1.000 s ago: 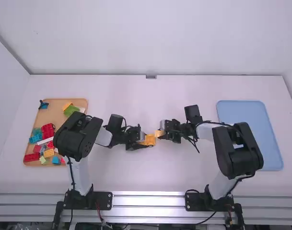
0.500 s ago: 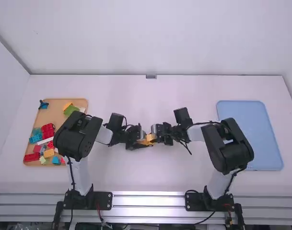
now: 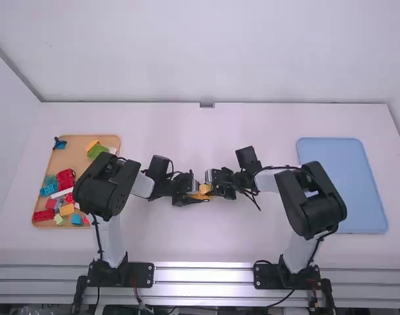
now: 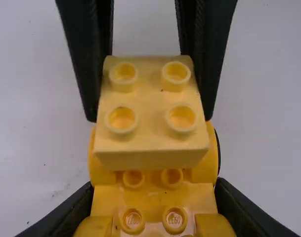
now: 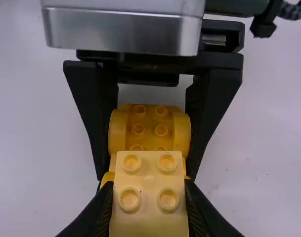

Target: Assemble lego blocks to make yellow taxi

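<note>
- Left gripper, near the middle of the high view: I have its fingers closed against opposite sides of the yellow car body, standing only as far apart as the piece between them.
- Right gripper, just beside it at the centre: my 2 fingers pinch a yellow block by opposite sides, parted by its width.
- White table runs under everything, across the middle of the high view.
- Blue tray lies flat at the right side of the high view, its lower left partly hidden behind my right arm.
- Brown tray sits at the left side, with my left arm across its right part.
- The yellow car body has rounded sides and rows of studs; it lies between my grippers at the centre of the high view.
- The yellow block shows 4 studs, facing my wrist cameras. It overlaps the car body in each wrist view, and I cannot tell whether the 2 are touching.
- Loose pieces fill the brown tray's lower part: a red block, a small orange block and others. A green block lies toward its upper right.
</note>
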Action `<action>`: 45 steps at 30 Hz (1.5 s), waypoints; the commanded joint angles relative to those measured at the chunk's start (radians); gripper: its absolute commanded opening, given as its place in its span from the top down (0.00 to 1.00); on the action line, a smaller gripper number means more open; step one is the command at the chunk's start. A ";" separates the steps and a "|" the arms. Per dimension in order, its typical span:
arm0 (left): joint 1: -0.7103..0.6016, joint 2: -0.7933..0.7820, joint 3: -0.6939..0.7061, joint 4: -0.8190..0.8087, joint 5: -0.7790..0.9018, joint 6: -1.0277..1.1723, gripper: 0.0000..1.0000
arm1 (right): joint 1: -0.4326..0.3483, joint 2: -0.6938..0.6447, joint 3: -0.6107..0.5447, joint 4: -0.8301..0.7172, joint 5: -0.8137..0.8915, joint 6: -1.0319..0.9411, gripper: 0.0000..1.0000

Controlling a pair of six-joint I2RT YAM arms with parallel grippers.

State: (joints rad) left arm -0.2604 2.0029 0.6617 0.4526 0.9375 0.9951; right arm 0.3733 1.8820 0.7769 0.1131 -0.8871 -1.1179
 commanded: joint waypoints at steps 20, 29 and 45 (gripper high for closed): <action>-0.012 0.016 -0.015 -0.011 -0.037 0.015 0.69 | 0.026 0.043 0.065 -0.088 0.065 0.037 0.91; -0.014 0.016 -0.014 -0.011 -0.037 0.016 0.69 | 0.026 0.043 0.075 -0.115 0.081 0.029 0.68; -0.014 0.016 -0.014 -0.007 -0.038 0.016 0.69 | 0.014 0.042 0.076 -0.129 0.073 0.029 0.71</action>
State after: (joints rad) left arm -0.2657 2.0029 0.6617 0.4519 0.9375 0.9905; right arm 0.3851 1.9018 0.8371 -0.0040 -0.8242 -1.0878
